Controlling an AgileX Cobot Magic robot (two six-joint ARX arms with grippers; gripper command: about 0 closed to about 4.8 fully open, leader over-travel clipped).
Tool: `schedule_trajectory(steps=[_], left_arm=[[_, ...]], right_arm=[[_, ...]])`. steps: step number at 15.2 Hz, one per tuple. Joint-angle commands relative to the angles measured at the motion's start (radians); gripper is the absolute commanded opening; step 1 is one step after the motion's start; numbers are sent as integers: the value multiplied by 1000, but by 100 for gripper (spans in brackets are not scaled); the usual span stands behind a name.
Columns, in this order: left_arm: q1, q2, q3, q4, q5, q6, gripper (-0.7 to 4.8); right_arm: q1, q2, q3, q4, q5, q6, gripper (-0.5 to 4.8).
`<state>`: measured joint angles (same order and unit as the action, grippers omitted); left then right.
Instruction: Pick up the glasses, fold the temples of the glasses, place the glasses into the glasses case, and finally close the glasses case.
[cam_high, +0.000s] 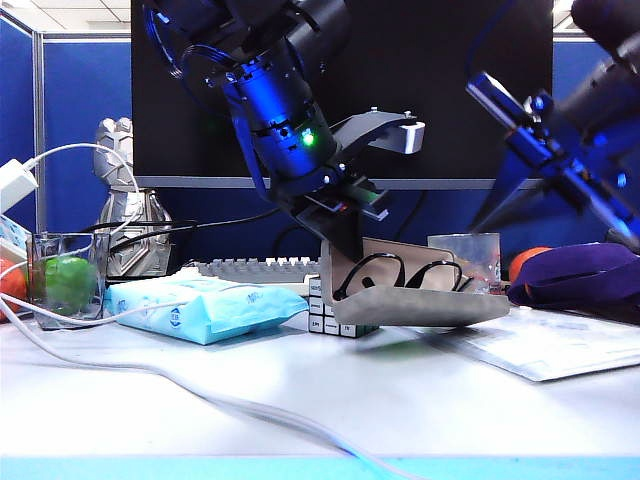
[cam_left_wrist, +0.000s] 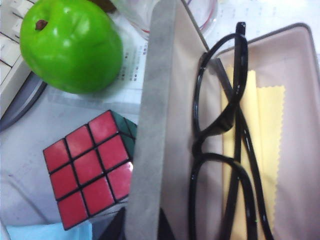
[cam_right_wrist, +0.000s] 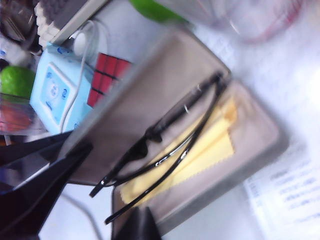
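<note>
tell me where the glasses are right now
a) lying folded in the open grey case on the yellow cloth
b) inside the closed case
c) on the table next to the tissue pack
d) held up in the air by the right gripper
a: the left wrist view shows the glasses folded in the open glasses case, over a yellow cloth, lid still up.

Exterior view is bright and blue-tinted, arms dark against the black monitor (cam_high: 340, 90), one green LED (cam_high: 308, 139) glowing. Left wrist view is bright and sharp, glare on the green apple (cam_left_wrist: 70, 45). Right wrist view smears with motion blur, washed-out paper (cam_right_wrist: 290, 185).
</note>
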<state>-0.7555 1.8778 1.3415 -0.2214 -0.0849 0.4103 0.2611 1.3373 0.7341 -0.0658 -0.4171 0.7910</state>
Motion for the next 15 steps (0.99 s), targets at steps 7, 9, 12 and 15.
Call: schedule_trajectory(steps=[7,9,12,15], left_arm=[[-16,-10,4,40,-1,-1,-7],[-19,-9,4,40,-2,1,-7],[-23,-10,4,40,-8,1,-7],[-24,-10,4,40,-8,1,-7]], right_arm=[[2,69,2,187,18,212,197],[2,118,2,239,-5,288,154],[2,135,1,255,6,309,148],[2,137,1,253,40,309,148]])
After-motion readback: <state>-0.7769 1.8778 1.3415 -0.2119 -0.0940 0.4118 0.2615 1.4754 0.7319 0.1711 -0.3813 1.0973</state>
